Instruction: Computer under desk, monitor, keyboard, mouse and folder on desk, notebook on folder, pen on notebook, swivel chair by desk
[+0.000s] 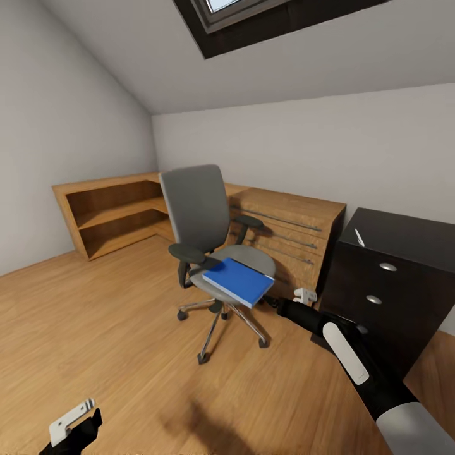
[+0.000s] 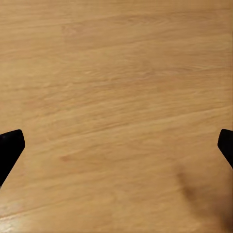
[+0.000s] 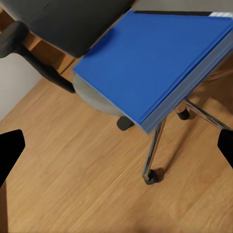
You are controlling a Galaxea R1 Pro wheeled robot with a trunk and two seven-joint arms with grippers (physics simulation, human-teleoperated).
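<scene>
The grey swivel chair (image 1: 201, 218) stands mid-room on the wood floor, and the blue folder (image 1: 238, 281) lies on its seat, overhanging the front edge. My right gripper (image 1: 270, 301) is open, just right of the folder's near corner and level with the seat. Through the right wrist camera the folder (image 3: 155, 58) sits ahead of the gripper (image 3: 116, 155), with both fingers spread wide and nothing between them. Low at the left, my left gripper (image 1: 72, 424) hangs open over bare floor (image 2: 116, 97). A slim white pen-like item (image 1: 359, 237) lies on the dark cabinet.
A low wooden shelf unit (image 1: 110, 212) runs along the back left wall and joins a wooden drawer unit (image 1: 297, 230) behind the chair. The dark cabinet (image 1: 392, 278) with round knobs stands at the right, close to my right arm. The chair's chrome legs and casters (image 1: 218, 328) spread below the seat.
</scene>
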